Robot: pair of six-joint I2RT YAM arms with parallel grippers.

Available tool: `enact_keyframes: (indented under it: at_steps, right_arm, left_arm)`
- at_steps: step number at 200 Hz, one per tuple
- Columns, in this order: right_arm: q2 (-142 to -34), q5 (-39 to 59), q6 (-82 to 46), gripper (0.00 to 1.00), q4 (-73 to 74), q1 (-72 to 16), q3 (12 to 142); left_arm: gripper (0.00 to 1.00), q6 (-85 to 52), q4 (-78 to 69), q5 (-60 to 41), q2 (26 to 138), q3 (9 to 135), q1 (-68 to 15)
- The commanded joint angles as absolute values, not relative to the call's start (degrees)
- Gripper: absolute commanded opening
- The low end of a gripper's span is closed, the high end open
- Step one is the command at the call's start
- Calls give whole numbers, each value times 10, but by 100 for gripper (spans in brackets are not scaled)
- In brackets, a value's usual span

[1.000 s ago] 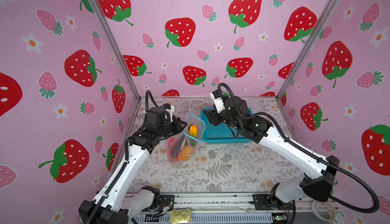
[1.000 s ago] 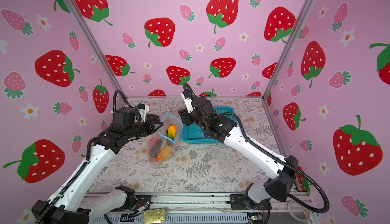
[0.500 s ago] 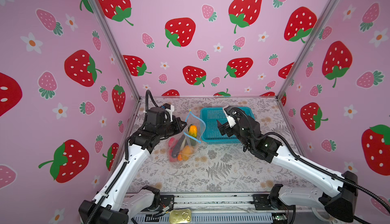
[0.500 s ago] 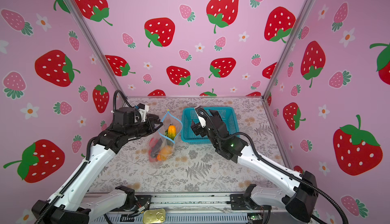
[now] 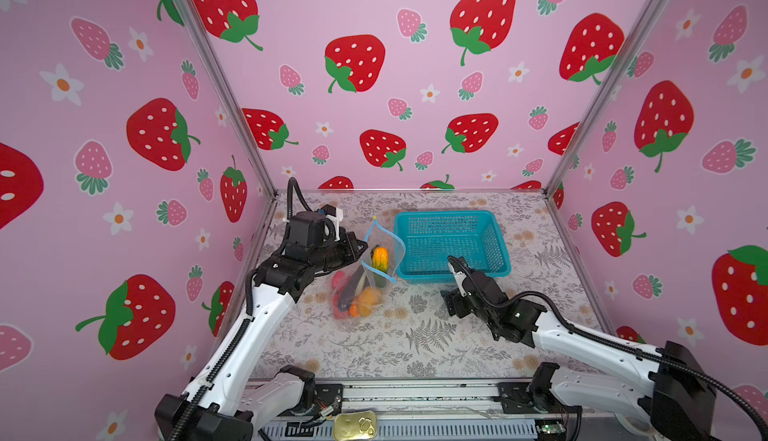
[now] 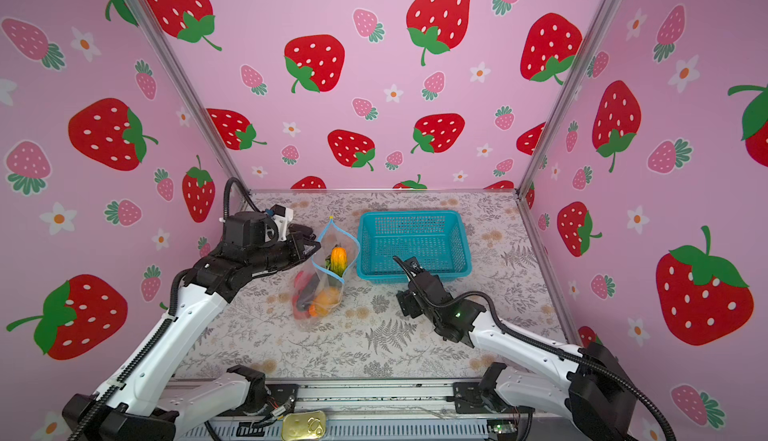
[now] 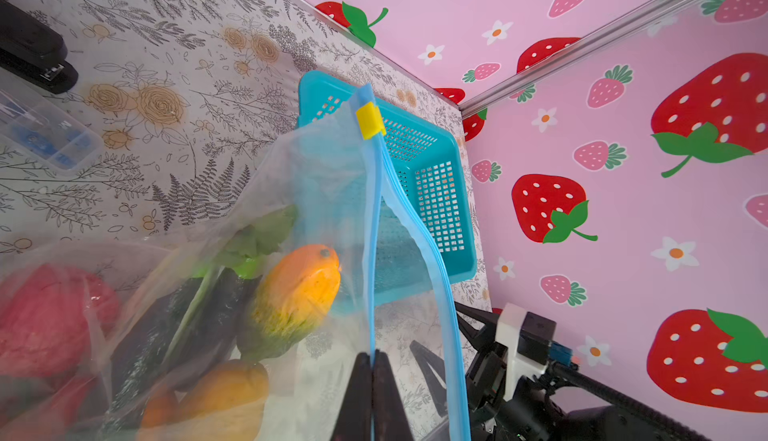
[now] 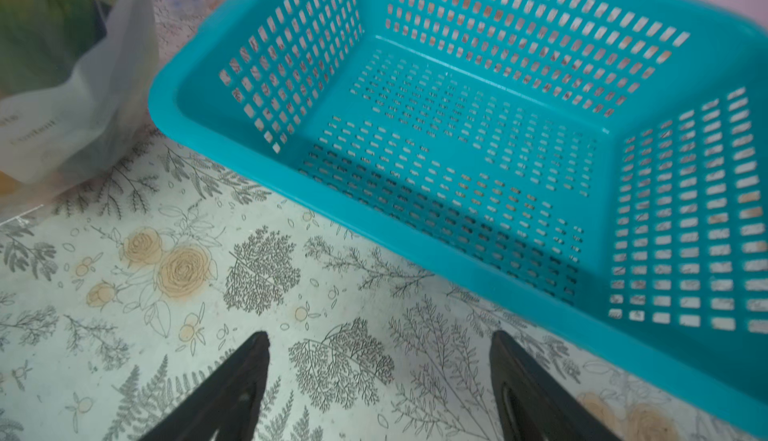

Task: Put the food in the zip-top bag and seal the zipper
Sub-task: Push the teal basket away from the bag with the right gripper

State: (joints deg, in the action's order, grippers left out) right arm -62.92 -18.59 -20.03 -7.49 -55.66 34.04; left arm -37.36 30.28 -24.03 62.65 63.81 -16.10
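Ref: teal perforated basket [image 5: 444, 213]. Just left of it the crinkly clear zip-top bag [image 5: 361, 289] leans, long axis running fwd from the basket, mouth up and gaping; food [image 7: 297, 293] inside blurs behind film, lower pcs unclear. Left gripper [image 7: 372, 380] pinches the thin blue zipper [image 7: 376, 252]; right gripper [image 8: 379, 337], in front of basket, jaws apart, empty.

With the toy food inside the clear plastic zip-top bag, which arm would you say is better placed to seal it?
Right, probably. The right gripper is open and empty, while the left gripper is shut on the light-blue zipper strip, steadying the bag, its yellow slider untouched.
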Motion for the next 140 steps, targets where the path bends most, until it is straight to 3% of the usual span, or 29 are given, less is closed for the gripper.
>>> enact_keyframes:
  at_steps: [1, 54, 140]
  right_arm:
    - [-617, -168, -260, 84, -49, -558, 312]
    - [-633, -193, -259, 81, 19, -558, 276]
    - [-755, -209, -215, 79, 92, -526, 329]
  left_arm:
    - [0, -381, 299, -245, 622, 653, -160]
    - [0, -382, 305, -249, 613, 645, -159]
    - [0, -383, 307, -252, 613, 646, -160]
